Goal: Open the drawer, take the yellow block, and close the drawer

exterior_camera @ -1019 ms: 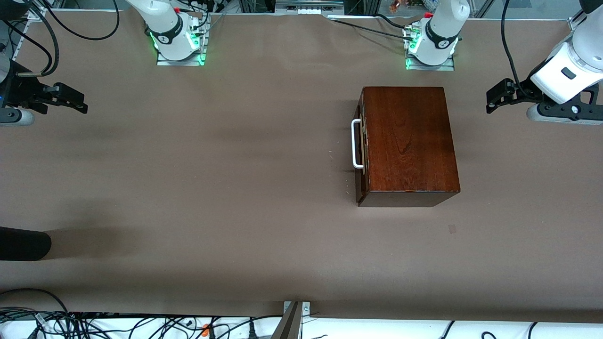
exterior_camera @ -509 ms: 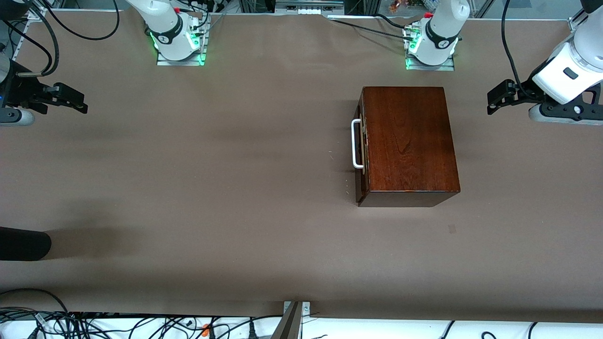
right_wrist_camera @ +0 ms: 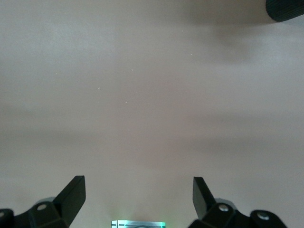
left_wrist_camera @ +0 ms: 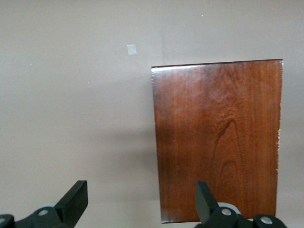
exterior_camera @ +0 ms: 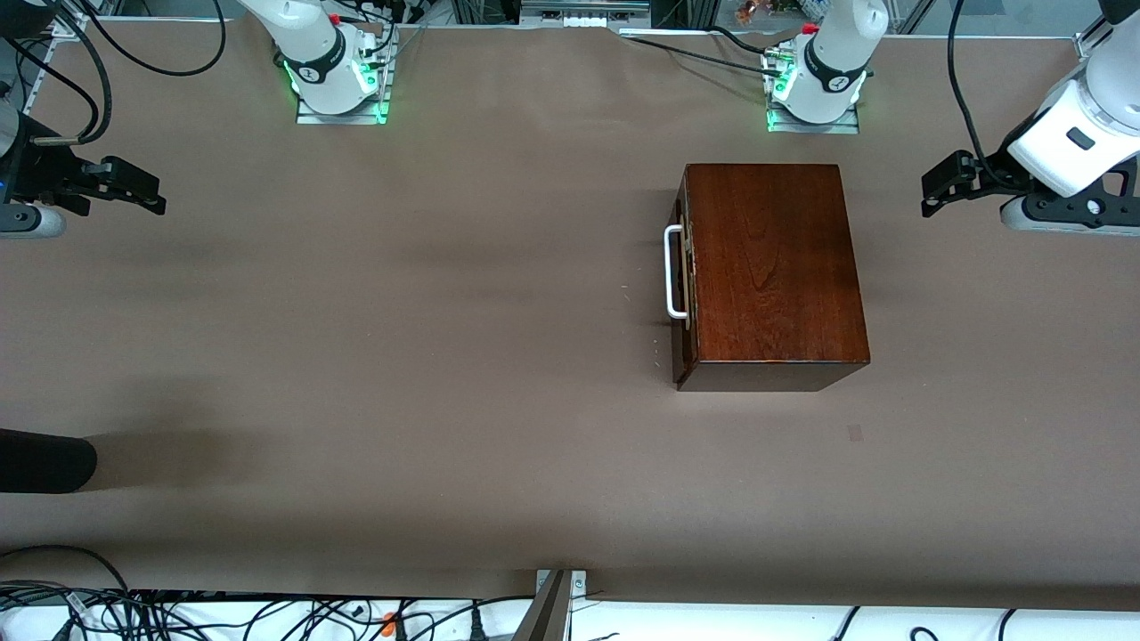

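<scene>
- Brown table fills pretty much the whole front view, w/ cables along the 6 o'clock edge and both arm bases up at 12 o'clock.
- Wooden box sits toward the left arm's end of the table, roughly 2 o'clock from table center. Glossy dark reddish-brown top, closed up.
- Drawer is pushed all the way in, only its dark front shows, so can't see anything inside. Yellow block isn't visible in any view, can't tell where it is.
- White handle on the drawer front points at 9 o'clock, toward the right arm's end.
- Left gripper hangs over bare table at about 3 o'clock from the box, well apart from it. Left wrist view shows both fingers spread wide w/ nothing btwn them, box top below.
- Right gripper is over the table's right-arm end, approx 9 o'clock in the front view, far from the box. Fingers spread wide, holding nothing, just table underneath.
- Dark rounded thing pokes in at the 8 o'clock edge, can't tell what it is.
</scene>
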Motion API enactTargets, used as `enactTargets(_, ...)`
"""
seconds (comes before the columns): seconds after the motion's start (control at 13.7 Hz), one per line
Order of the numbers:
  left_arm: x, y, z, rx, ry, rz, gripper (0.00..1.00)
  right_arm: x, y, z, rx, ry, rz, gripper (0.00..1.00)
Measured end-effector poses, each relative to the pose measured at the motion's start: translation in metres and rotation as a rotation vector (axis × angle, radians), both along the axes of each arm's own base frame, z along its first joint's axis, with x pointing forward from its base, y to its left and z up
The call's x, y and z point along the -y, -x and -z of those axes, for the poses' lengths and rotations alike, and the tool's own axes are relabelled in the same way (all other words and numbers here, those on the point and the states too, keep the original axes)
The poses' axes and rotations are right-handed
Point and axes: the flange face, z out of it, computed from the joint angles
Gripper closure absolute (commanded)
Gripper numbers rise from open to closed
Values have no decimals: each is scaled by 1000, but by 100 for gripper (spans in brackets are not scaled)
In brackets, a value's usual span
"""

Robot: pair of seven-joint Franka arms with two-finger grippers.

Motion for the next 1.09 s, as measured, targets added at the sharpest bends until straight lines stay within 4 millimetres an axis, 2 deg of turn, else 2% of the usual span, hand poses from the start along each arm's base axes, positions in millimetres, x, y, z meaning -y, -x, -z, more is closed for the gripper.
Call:
enactTargets(0.29,101,20,1,12,-13,-26,0,0,0,0,0,0,0,0)
enactTargets(0.51,185,42,16,22,-27,-72,0,0,0,0,0,0,0,0)
enactTargets(0.66,250,64,38,35,-75,-90,0,0,0,0,0,0,1,0)
enactTargets(0.8,304,85,59,43,-107,-98,0,0,0,0,0,0,1,0)
enactTargets(0.95,342,98,84,56,-154,-99,0,1,0,0,-1,0,1,0)
enactTargets(1.09,368,104,120,66,-215,-92,0,1,0,0,-1,0,1,0)
